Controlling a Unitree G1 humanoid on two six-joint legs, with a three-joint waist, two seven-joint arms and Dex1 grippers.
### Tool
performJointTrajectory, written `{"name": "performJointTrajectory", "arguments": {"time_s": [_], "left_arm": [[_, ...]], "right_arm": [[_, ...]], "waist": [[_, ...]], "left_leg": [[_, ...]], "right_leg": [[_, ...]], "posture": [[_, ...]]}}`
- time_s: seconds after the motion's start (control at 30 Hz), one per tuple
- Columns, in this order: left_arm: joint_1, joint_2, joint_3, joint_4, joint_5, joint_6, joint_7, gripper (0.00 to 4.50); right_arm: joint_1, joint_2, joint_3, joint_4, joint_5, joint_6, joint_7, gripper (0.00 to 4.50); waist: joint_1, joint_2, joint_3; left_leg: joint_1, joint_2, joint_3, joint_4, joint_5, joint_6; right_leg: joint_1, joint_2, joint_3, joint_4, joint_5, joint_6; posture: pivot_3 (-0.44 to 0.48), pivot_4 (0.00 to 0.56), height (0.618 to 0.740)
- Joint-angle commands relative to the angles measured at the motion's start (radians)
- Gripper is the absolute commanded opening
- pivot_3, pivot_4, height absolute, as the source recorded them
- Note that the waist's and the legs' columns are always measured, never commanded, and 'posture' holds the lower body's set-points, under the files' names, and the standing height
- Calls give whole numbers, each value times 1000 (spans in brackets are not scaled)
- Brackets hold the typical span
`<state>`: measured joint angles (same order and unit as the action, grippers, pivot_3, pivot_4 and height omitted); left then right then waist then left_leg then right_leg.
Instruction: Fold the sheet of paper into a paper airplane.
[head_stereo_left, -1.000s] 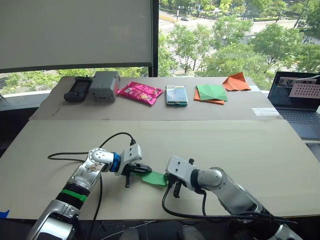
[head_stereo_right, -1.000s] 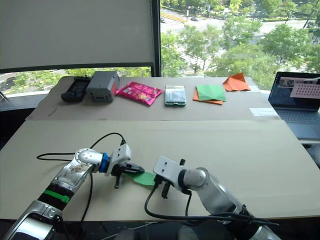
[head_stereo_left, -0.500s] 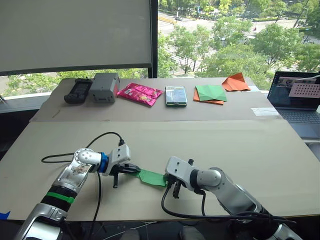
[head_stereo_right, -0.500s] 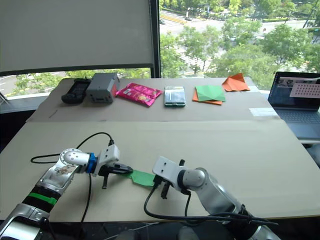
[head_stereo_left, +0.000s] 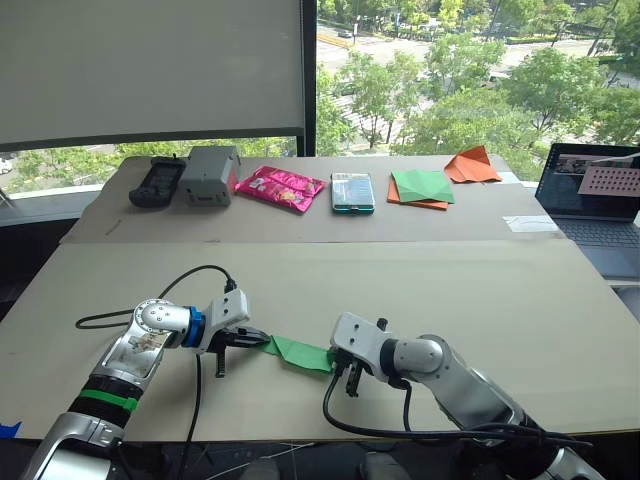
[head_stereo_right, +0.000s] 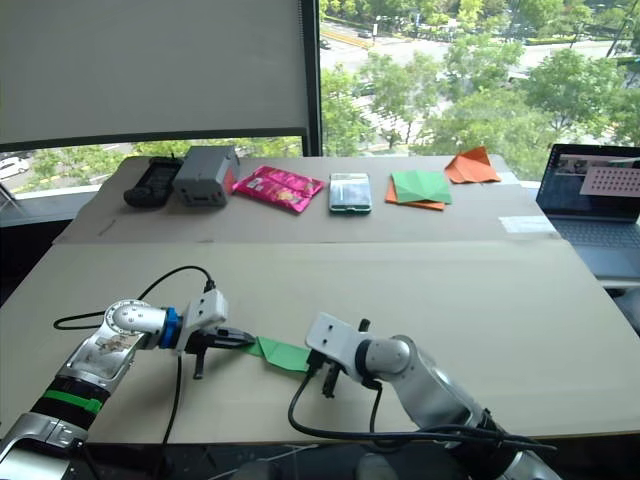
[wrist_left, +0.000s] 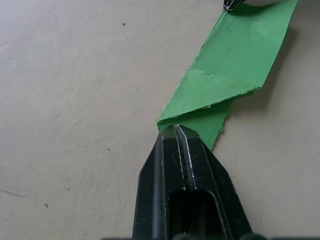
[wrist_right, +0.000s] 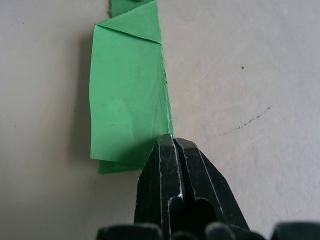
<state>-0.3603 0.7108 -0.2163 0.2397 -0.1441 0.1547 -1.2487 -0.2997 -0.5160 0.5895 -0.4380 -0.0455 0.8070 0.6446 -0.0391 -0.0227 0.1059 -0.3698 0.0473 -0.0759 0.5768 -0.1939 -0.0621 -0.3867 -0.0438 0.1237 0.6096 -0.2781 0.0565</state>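
- Left gripper (wrist_left: 176, 131): fingers pressed together, pinching one pointed end of the paper (head_stereo_left: 297, 351)
- Right gripper (wrist_right: 171, 145): fingers likewise closed on the opposite end of the paper, at its edge
- The paper — bright green, folded into a narrow layered strip with a diagonal flap — stretches between the two grippers, low over the table (head_stereo_left: 420, 280) near its front edge
- Its edges look rough and slightly torn in the left wrist view
- A black cable (head_stereo_left: 170, 295) loops over the table just behind the left gripper
- Well behind the paper, a second table surface (head_stereo_left: 290, 220) carries a row of things
- In that row, far behind the paper and to its left: a black handheld device (head_stereo_left: 156, 181), then a grey box (head_stereo_left: 209, 172) beside it
- Almost straight behind the paper: a pink packet (head_stereo_left: 280, 186) and a small teal-edged pack (head_stereo_left: 352, 191)
- Behind the paper and to its right: a paler green sheet (head_stereo_left: 424, 184) lying on orange paper, with an orange triangle (head_stereo_left: 472, 164) just beyond it
- Farthest right of the paper, off the table's side — an open laptop (head_stereo_left: 596, 195)
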Motion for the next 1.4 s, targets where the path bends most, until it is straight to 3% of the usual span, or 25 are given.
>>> {"name": "performJointTrajectory", "arguments": {"time_s": [0.03,0.17,0.2,0.5,0.73,0.8,0.9,1.2,1.4], "left_arm": [[28,2,-2,17,13,50,18,0],[41,3,43,-63,-44,106,18,0],[51,4,70,-98,-74,139,23,0],[161,64,253,-366,-309,403,40,0],[241,107,380,-481,-456,510,48,0],[270,124,407,-507,-474,526,56,593],[296,135,418,-531,-498,545,64,1476],[317,131,415,-547,-524,556,102,4466],[319,136,398,-542,-499,525,118,4466]], "right_arm": [[30,-1,-16,53,8,53,-2,8],[27,43,-111,-15,64,45,-10,8],[30,55,-151,-50,90,44,-9,621],[77,95,-383,-277,258,-22,-5,3668],[190,65,-456,-369,348,-63,13,3668],[215,54,-469,-387,367,-67,12,3712],[233,39,-467,-398,388,-71,13,4480],[259,9,-394,-381,418,-102,49,4500],[221,-1,-282,-298,400,-158,101,4500]], "waist": [[0,0,0],[-3,-1,5],[-3,-1,7],[-8,-3,24],[-5,-4,31],[-6,-4,31],[-6,-1,31],[-6,-1,32],[-6,-2,32]], "left_leg": [[0,0,0,0,0,0],[0,0,0,0,0,0],[-1,0,0,0,0,0],[-3,1,-1,-3,3,5],[-2,1,-1,-4,-2,-3],[-2,2,-1,-4,-2,-4],[-2,2,0,-4,-2,-4],[-3,2,0,-4,-2,-4],[-3,2,1,-4,-2,-4]], "right_leg": [[0,0,0,0,0,0],[-1,0,0,0,0,0],[-2,0,0,0,0,0],[-3,1,-1,0,1,1],[-3,0,-1,-3,0,0],[-4,0,-1,-5,0,-1],[-4,-1,-1,-7,0,-1],[-4,-1,-1,-11,0,-1],[-3,-1,-1,-13,0,-1]], "posture": [[0,150,740],[0,150,740],[0,150,740],[0,150,740],[0,150,740],[0,150,740],[0,150,740],[0,150,740],[0,150,740]]}}
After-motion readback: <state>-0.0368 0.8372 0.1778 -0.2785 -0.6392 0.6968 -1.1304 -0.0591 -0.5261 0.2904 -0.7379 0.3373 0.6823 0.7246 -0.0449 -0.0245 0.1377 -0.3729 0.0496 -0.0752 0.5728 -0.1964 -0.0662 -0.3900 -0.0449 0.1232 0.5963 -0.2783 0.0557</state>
